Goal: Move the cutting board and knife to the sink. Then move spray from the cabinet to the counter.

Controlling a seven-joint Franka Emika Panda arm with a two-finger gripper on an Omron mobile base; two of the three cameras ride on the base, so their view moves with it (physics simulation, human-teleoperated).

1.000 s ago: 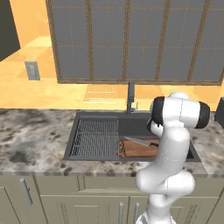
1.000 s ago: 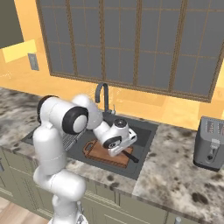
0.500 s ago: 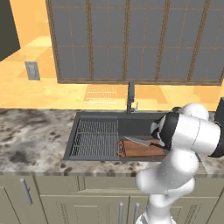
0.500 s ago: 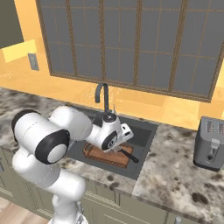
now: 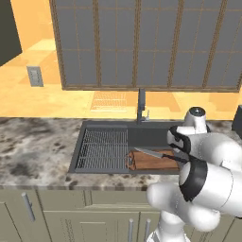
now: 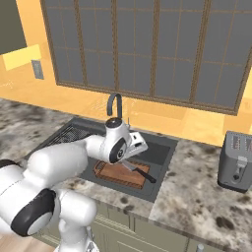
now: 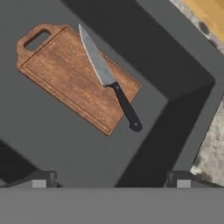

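Down in the sink (image 5: 153, 137): cutting board (image 7: 78, 78) flat on the basin floor, knife (image 7: 109, 81) lying across it.
Blade rests on the wood, black handle overhanging the board's edge. Wire rack (image 5: 103, 149) sits beside the board, faucet (image 5: 141, 103) behind. Claw (image 7: 111, 178) hangs above the basin, spread wide, holding nothing. Toaster (image 6: 238, 160) stands on the tabletop (image 6: 197, 197) well apart.

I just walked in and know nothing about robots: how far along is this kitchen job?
Done, it seems: the cutting board lies in the sink with the knife across it. In hand: nothing, the fingers are open above them. Left: moving the spray from cabinet to counter.
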